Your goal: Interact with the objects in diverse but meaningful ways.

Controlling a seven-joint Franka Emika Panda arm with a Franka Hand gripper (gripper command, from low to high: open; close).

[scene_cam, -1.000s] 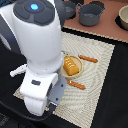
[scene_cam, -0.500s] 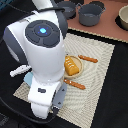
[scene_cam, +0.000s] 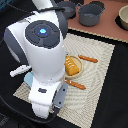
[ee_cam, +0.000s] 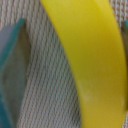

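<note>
The yellow banana [ee_cam: 85, 60] lies on the woven mat [ee_cam: 47, 85] and fills most of the wrist view. My gripper [ee_cam: 74, 30] straddles it, open: a teal-grey finger [ee_cam: 10, 55] stands off one side with mat showing in between, and the other finger's tip [ee_cam: 125, 24] is at the frame edge. In the exterior view the arm [scene_cam: 45, 55] bends low over the mat's near corner and hides the banana and the fingers. The orange ridged bread block [scene_cam: 72, 66] sits mid-mat. A pale blue piece [scene_cam: 27, 79], perhaps the cup, peeks out beside the arm.
Two thin orange sticks [scene_cam: 89, 59] [scene_cam: 75, 84] lie on the placemat [scene_cam: 97, 50] either side of the bread. Two grey pots [scene_cam: 92, 14] [scene_cam: 70, 7] and a pale bowl [scene_cam: 123, 17] stand on the brown surface at the back.
The arm came down over the mat's near corner between the oldest frame and half a second ago. Since then it has held still, and the objects on the mat have not moved.
</note>
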